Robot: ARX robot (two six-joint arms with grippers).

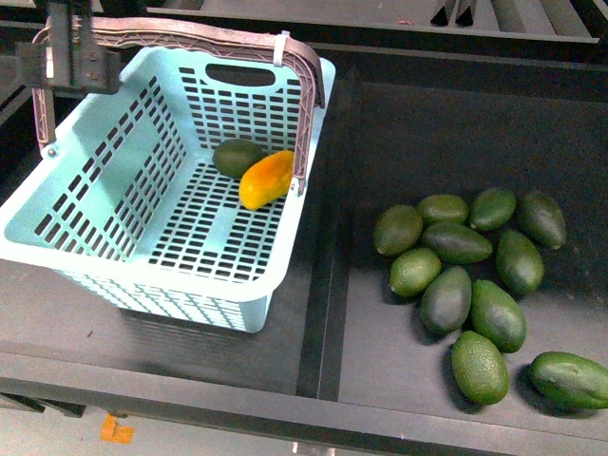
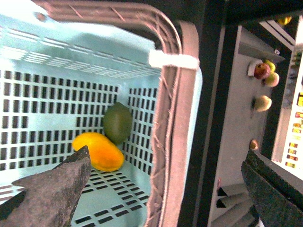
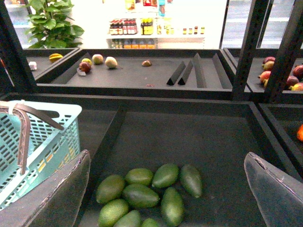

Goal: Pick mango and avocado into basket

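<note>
Dark shelving trays fill the scene, with a bright shop aisle showing far behind in the right wrist view. My left gripper (image 2: 165, 189) hangs over the basket (image 1: 114, 252) with its fingers spread wide and nothing between them; one finger sits above the basket floor, the other out past the rim. My right gripper (image 3: 165, 189) is likewise spread and empty, hovering above the loose avocados (image 3: 142, 196) in the neighbouring tray.

Inside the basket the mango (image 1: 266, 179) lies on the slotted floor near the far corner, and the avocado (image 1: 237, 157) sits just behind it, the two touching. Both task fruits look to be where they belong, so I judge the work essentially finished and the step in hand is a clean retreat.

To do that well I would lift the left arm straight up before moving sideways, because the brown handle (image 1: 304, 104) arches close to that gripper and a sideways drag could hook it and tip the basket. I would keep the fingers apart while rising. The right arm should pull back without dipping toward the pile, since those round fruits would roll at a nudge
</note>
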